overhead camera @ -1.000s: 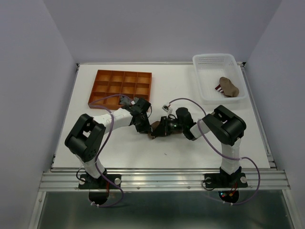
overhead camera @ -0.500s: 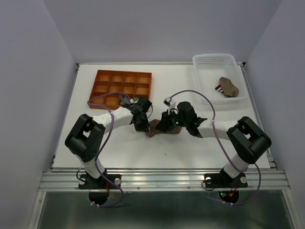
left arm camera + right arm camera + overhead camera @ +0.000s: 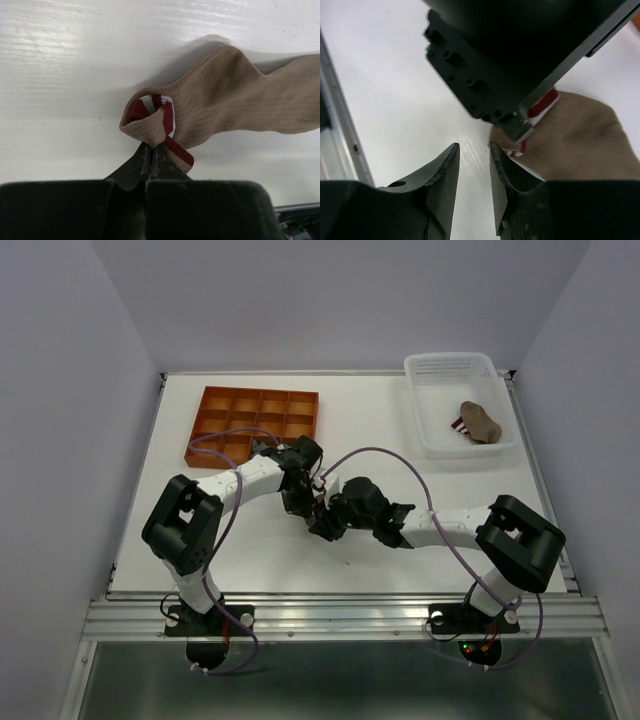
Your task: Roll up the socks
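Far left on the white table [image 3: 240, 550] sits an orange compartment tray [image 3: 260, 391]. Far right, a white mesh basket [image 3: 418, 415] holds a second tan sock [image 3: 482, 423] with a bit of red-and-white stripe at its left end. Only the basket stands well apart from the middle of the table, where the two arms meet.

There the tan sock [image 3: 235, 100] lies flat on the bare surface, its striped cuff [image 3: 161, 111] curled over into a small loop. The left gripper [image 3: 151, 151] is closed tight on that cuff — its jaws pinch the red-and-white edge with no gap between them.

The right gripper [image 3: 474, 147] reaches in from the right, low over the table. Its jaws are a little apart with nothing between them. It is just beside the sock and crowded by the black body of the left gripper, which fills the upper part of the right wrist view, right ahead of the fingers. A purple cable [image 3: 385, 452] loops up over the right arm.

Room is tight only at that meeting point — bare table spreads to the left, to the right and towards the near edge, where an aluminium rail [image 3: 340, 615] runs across. Plain walls [image 3: 60, 440] close in the left, right and far sides
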Action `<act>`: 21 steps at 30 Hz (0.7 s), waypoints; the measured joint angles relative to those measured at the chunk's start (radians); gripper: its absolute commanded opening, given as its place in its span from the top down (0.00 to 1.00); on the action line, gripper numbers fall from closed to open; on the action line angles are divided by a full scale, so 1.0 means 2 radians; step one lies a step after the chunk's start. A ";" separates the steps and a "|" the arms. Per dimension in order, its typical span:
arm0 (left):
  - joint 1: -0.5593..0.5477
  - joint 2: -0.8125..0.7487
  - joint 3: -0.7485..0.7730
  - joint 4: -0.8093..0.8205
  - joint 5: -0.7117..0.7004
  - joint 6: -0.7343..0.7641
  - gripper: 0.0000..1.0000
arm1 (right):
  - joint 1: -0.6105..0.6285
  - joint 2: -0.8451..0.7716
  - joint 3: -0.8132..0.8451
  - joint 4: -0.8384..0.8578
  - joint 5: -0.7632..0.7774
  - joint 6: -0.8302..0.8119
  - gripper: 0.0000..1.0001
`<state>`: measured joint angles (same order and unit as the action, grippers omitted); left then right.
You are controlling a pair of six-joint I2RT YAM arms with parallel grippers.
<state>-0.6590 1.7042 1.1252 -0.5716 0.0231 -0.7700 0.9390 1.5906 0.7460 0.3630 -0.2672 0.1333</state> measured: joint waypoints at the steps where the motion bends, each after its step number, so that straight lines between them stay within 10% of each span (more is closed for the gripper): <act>1: 0.000 0.005 0.003 -0.004 0.003 0.003 1.00 | 0.003 0.006 0.005 -0.005 0.012 -0.008 0.64; 21: 0.003 0.023 0.009 -0.055 0.014 0.011 1.00 | 0.049 0.039 0.038 -0.053 0.168 -0.060 0.65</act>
<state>-0.6525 1.7500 1.1431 -0.6815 0.0505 -0.7486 1.0370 1.6691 0.8223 0.2573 0.0689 0.0139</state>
